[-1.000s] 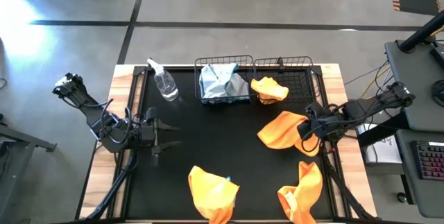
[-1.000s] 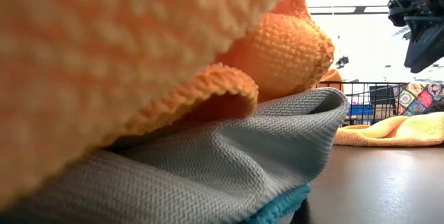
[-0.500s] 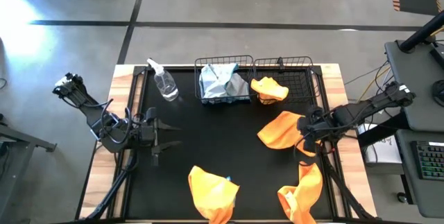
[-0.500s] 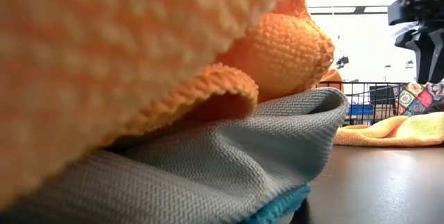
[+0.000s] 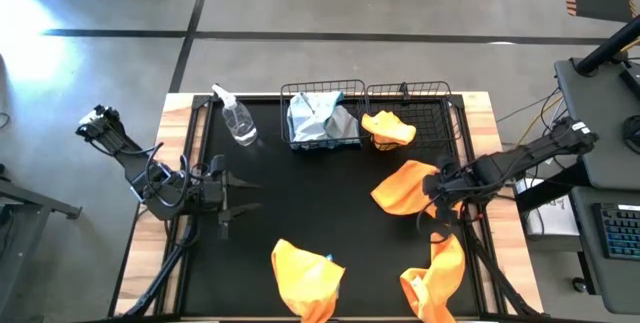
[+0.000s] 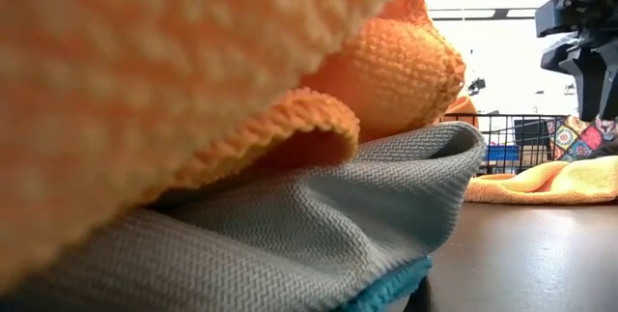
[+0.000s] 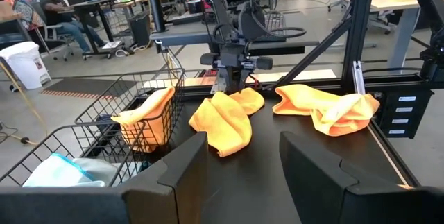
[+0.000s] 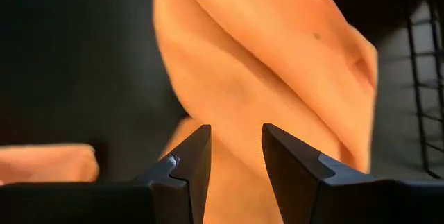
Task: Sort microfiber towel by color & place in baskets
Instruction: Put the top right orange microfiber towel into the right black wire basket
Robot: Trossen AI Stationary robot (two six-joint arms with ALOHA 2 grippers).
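Right gripper (image 5: pixel 432 210) now lowering, jaws parted and empty, over orange towel (image 5: pixel 402 187) lying at five o'clock from the orange-holding basket (image 5: pixel 425 98); pickup likely imminent. Left gripper (image 5: pixel 240 198) idling open at nine o'clock.

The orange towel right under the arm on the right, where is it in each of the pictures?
High view: orange towel, right of centre, beside the right gripper.
Low view: far right, a flat yellow-orange strip on the table.
Left wrist view: centre, below the other arm.
Right wrist view: fills the middle, just past the open fingers.
Shared landmark: the basket holding an orange towel.
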